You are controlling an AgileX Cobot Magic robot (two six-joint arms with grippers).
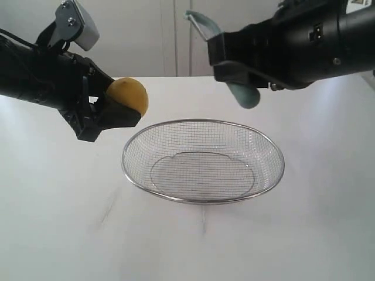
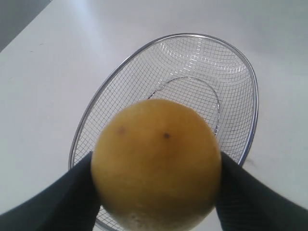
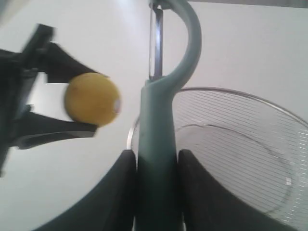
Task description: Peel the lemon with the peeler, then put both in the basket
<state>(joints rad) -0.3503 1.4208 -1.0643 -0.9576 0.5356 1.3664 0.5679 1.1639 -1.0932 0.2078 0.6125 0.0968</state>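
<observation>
Above table (image 1: pixel 58 234) near basket (image 1: pixel 202 201), left arm (image 1: pixel 35 79) raised, jaws clamping lemon (image 1: pixel 130 93), right arm (image 1: pixel 310 41) raised, jaws gripping peeler (image 1: pixel 244 95)

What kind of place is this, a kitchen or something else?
Likely a robot test bench, not a kitchen: bare white table, blank wall, and black robot arms holding a lemon and peeler near a wire basket.
</observation>
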